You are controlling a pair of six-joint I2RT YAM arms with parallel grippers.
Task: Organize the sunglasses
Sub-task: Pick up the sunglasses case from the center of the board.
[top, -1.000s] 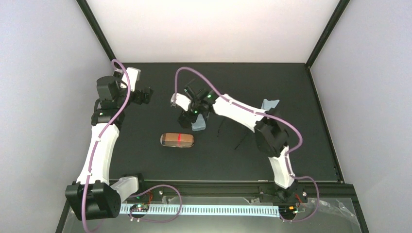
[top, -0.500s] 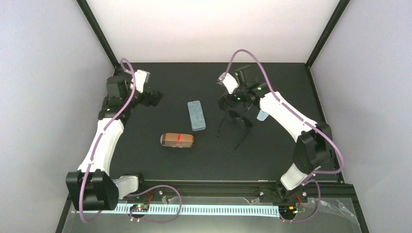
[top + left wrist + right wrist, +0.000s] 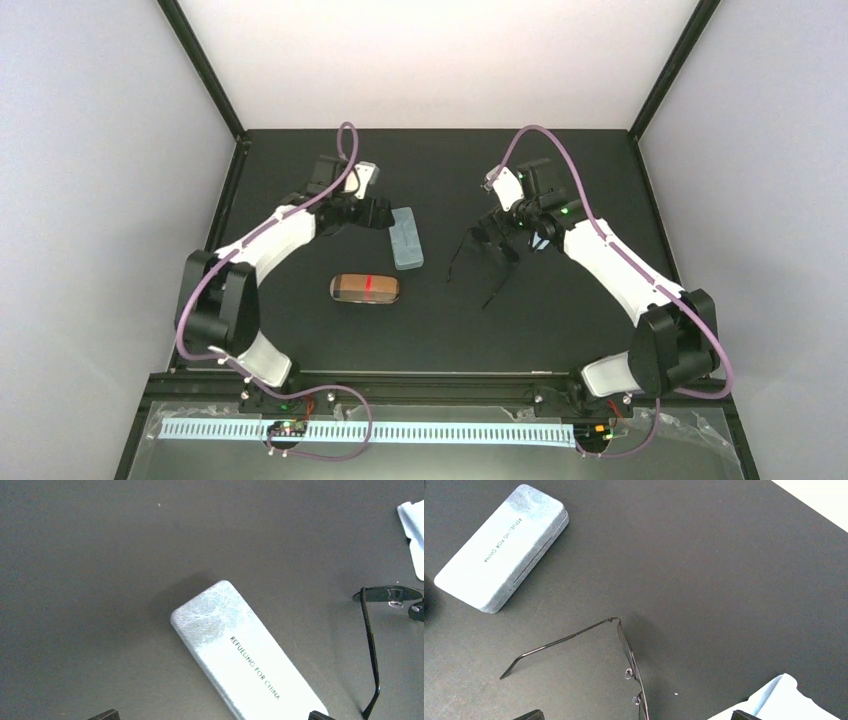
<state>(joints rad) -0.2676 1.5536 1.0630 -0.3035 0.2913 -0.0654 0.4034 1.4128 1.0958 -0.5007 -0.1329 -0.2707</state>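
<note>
1. A tan case (image 3: 365, 288) lies nearest on the bench (image 3: 300, 330).
2. The black sunglasses (image 3: 385, 594) lie with arms unfolded at 3 o'clock of the blue-grey case (image 3: 404, 237), not touching it.
3. The right jaws hang wide over the sunglasses; the left jaws gape at that case's 10 o'clock.
4. A light blue cloth (image 3: 784, 702) lies at the sunglasses' 3 o'clock.

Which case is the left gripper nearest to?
The blue-grey case with printed lettering, right beside the left gripper; the tan case with a red band lies farther off.
</note>
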